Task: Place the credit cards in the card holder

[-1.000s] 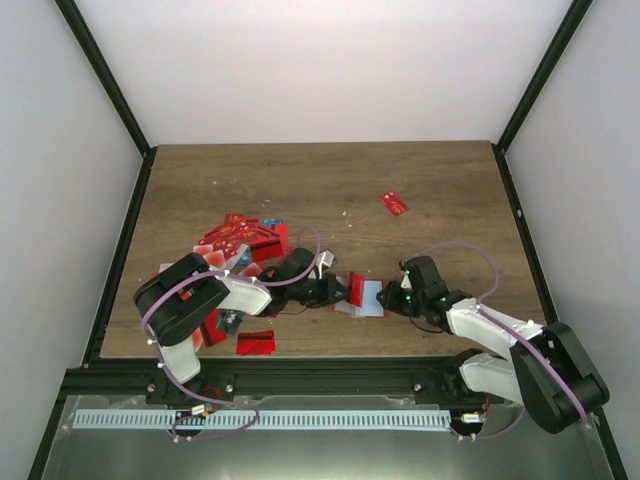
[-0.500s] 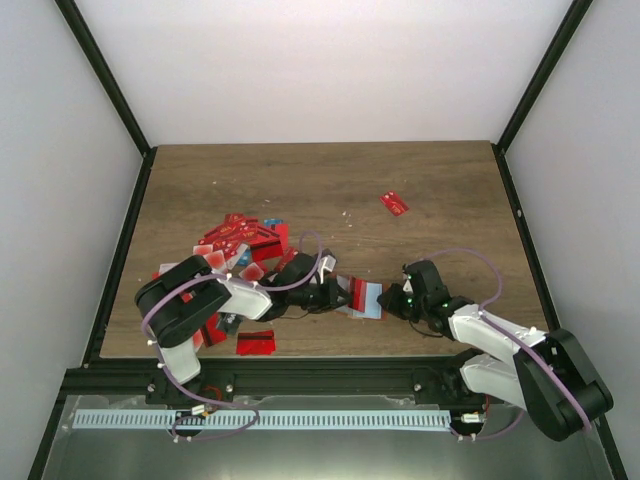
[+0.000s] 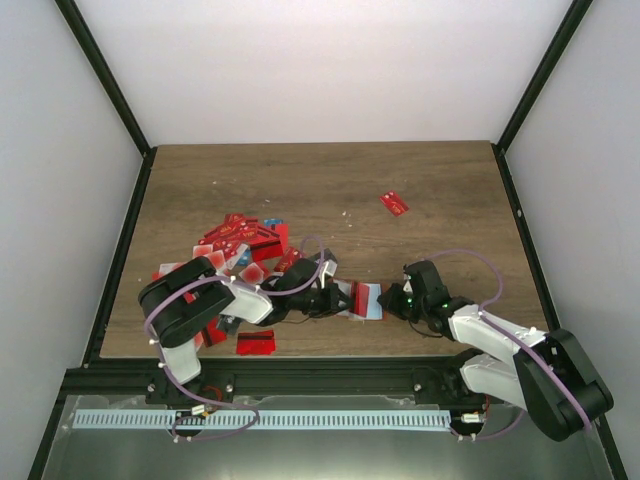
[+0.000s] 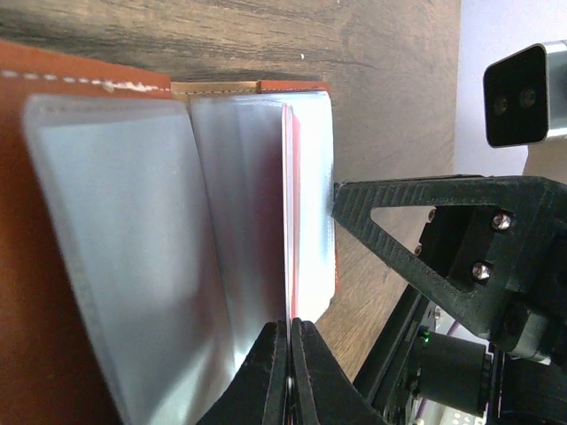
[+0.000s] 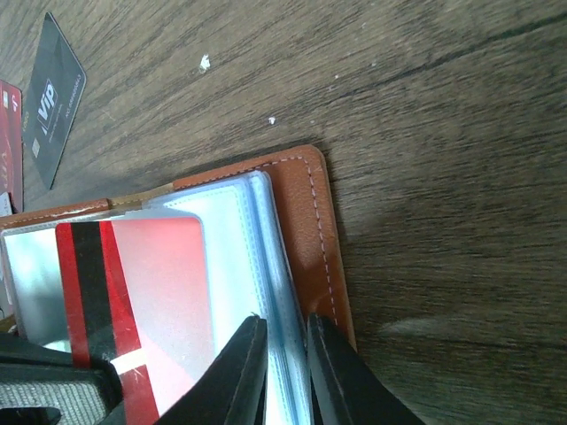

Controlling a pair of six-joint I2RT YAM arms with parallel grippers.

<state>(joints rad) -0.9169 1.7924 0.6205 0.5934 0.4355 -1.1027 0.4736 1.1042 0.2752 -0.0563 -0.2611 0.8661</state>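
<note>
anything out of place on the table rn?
One red card lies alone toward the far right, well apart from the heap of cards at left. The card holder lies open; nothing looks damaged.

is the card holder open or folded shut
Open. The card holder lies spread on the table, its clear sleeves fanned out between the orange-brown covers, with a red card among them.
</note>
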